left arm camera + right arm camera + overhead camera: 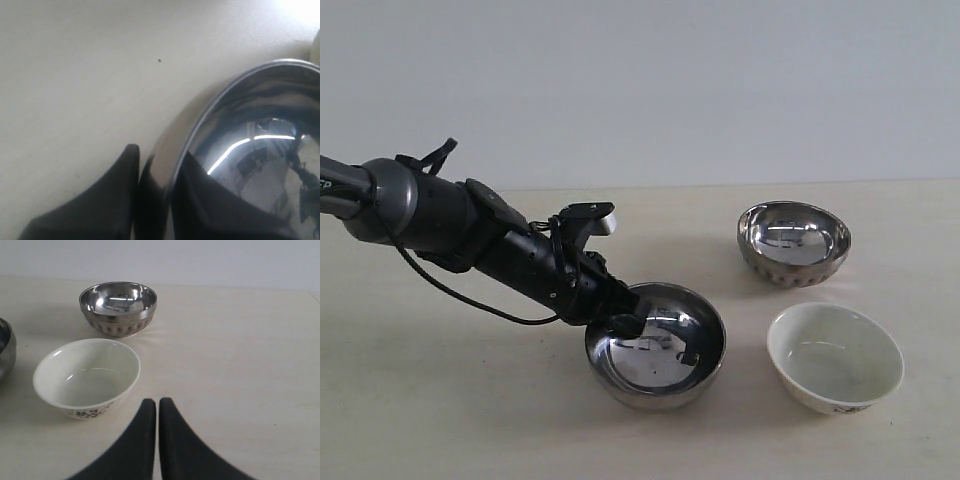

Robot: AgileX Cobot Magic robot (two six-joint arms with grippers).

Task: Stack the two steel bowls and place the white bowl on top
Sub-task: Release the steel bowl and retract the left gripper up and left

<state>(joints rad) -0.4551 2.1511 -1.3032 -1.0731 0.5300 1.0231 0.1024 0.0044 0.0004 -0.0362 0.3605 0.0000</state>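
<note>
The smooth steel bowl (660, 350) is at the front middle of the table, and I cannot tell whether it rests on the surface or is just off it. My left gripper (623, 322) is shut on its back-left rim, one finger inside and one outside; the left wrist view shows the rim (200, 115) pinched in the left gripper (159, 152). The dimpled steel bowl (793, 242) (118, 305) stands upright at the back right. In front of it sits the white bowl (835, 357) (87, 375), empty. My right gripper (157, 401) is shut on nothing, near the white bowl.
The pale table (440, 400) runs back to a plain light wall (640, 90). The left arm (450, 220) reaches in low from the left with a cable hanging under it. The smooth bowl's edge (5, 352) shows in the right wrist view.
</note>
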